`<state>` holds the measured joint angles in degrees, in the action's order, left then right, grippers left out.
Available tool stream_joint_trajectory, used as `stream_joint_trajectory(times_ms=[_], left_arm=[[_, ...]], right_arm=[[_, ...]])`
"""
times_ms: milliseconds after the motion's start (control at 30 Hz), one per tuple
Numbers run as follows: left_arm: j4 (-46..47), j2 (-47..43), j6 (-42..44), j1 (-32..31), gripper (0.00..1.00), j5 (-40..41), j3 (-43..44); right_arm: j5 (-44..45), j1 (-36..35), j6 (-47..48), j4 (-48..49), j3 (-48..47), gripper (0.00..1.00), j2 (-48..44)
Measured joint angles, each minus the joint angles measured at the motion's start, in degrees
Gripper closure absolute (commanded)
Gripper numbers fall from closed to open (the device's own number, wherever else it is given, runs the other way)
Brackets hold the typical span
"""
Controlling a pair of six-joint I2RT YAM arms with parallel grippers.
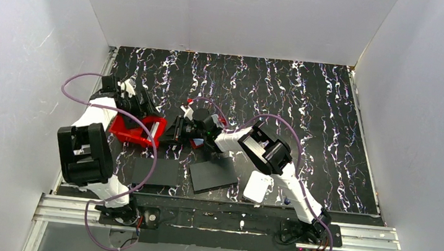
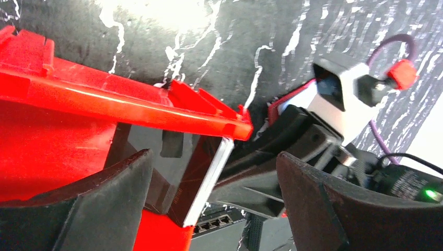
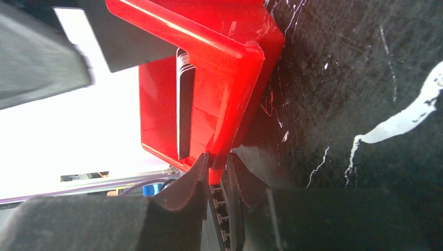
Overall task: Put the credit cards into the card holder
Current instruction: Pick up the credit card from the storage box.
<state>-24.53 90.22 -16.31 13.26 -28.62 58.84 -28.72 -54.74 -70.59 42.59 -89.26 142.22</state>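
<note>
Right gripper (image 3: 218, 159) is pinching the red bin (image 3: 230, 78) wall. Left gripper (image 2: 211, 159) is gaping wide, holding nothing, a credit card (image 2: 206, 183) standing between its jaws. Likely card retrieval; next move needs a square closing.

The top camera hangs high above and behind the left arm (image 1: 89, 149) and the right arm (image 1: 266, 152). It looks down and forward from far, so it takes in the whole black marbled worktop (image 1: 308, 109) and the white walls (image 1: 231, 14) around it. The left wrist camera sits just behind the left claw (image 2: 211, 157) and looks along its two dark fingers, very near to the rim of the red bin (image 2: 130, 102). Beyond the bin it also catches the right arm's wrist. The right wrist camera looks past the right claw (image 3: 217, 167) at one corner of the same bin, very close, with the worktop at the right side of its picture. All three views share this bin and the worktop beside it.
</note>
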Motion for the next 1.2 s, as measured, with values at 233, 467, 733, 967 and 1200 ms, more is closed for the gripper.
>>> stream_joint_trajectory(times_ms=[233,467,733,967,1200], left_arm=[[-0.4,4.4,2.4,-0.4,0.02,4.2,-0.2],[0.2,7.6,3.2,-0.6,0.03,1.0,-0.2],[2.1,7.4,2.2,-0.7,0.09,-7.3,-2.4],[1.4,4.1,2.5,-0.7,0.18,-6.3,-4.0],[1.3,1.9,2.6,-0.7,0.26,-6.0,-4.2]], right_arm=[[-0.4,0.0,-0.4,0.6,-0.8,0.86,0.8],[-0.6,0.1,-1.2,1.1,-1.4,0.88,1.5],[-1.1,0.3,-1.3,1.1,-1.4,0.89,1.5],[-1.5,0.3,-1.3,1.3,-1.4,0.91,1.5],[-1.5,0.4,-1.3,1.3,-1.4,0.92,1.5]])
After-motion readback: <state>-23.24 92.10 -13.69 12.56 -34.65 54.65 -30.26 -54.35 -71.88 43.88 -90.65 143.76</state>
